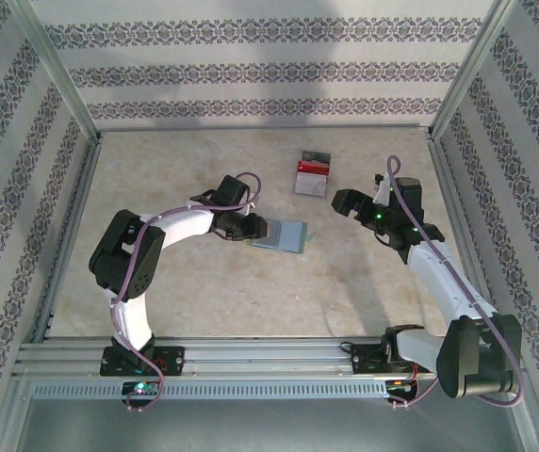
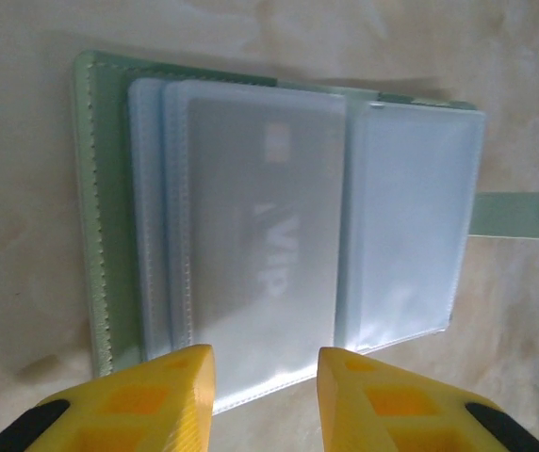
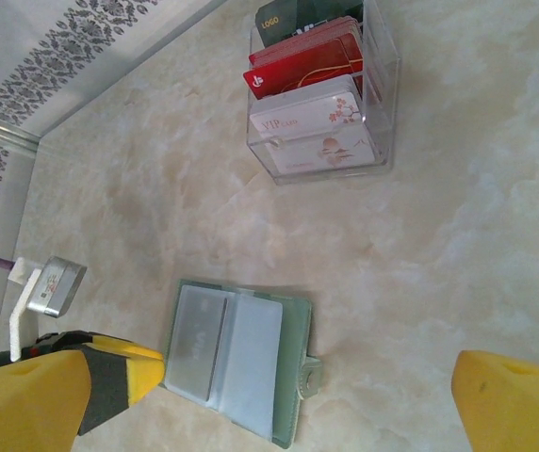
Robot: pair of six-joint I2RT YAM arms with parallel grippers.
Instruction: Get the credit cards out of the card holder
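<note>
we are lining up on a card (image 2: pixel 260 245) inside the open holder (image 1: pixel 284 235). left gripper (image 1: pixel 253 228), fingers half apart, sits at its 9 o'clock; right gripper (image 1: pixel 362 196), fingers spread wide, at 2. next, pinch the card's edge.

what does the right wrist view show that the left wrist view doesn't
right wrist adds: a clear box of cards farther off, the patterned wall, and the right gripper wide open. left wrist adds: a close look at a pale card marked VIP in a sleeve, with the left gripper at its near edge. both: the open card holder on the beige table.
</note>
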